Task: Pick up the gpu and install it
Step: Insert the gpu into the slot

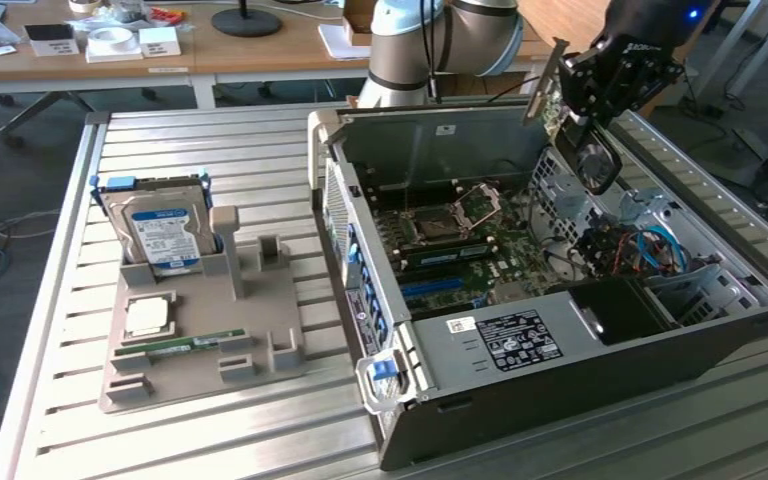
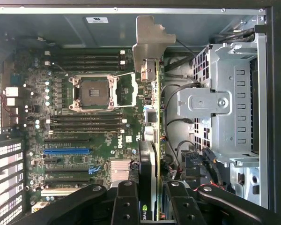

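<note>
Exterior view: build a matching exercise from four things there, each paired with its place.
Things:
1. gpu
2. hard drive
3. RAM stick
4. CPU socket

Places:
A. lying flat on the grey holder
B. gripped by the hand above the open case
C. on the motherboard inside the case
D. standing upright in the grey holder

Pairs: 1-B, 2-D, 3-A, 4-C

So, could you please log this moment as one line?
tool shut on gpu | gpu over open computer case | not yet installed
</note>
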### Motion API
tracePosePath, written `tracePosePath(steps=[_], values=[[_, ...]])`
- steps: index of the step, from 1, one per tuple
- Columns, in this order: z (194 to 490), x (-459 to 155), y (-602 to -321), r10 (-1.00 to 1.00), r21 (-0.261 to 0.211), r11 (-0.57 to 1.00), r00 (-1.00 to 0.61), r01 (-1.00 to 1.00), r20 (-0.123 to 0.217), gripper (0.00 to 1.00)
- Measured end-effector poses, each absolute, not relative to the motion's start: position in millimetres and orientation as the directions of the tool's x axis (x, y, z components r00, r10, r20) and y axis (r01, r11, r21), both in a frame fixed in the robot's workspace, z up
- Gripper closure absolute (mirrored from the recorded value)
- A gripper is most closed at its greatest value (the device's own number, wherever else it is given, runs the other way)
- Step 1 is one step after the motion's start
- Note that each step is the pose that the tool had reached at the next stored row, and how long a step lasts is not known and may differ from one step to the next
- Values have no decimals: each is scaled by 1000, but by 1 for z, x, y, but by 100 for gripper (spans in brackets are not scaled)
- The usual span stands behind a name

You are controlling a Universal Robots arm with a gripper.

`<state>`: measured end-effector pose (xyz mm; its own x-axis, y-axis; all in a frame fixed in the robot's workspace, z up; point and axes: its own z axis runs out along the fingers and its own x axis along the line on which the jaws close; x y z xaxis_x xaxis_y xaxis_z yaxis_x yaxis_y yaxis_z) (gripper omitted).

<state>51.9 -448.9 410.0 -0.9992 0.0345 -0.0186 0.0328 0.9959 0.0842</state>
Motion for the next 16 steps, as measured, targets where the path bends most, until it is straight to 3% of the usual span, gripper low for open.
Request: tracePosePath(steps=[16], values=[[409, 52, -449, -228, 84, 970, -974, -228, -19, 73]])
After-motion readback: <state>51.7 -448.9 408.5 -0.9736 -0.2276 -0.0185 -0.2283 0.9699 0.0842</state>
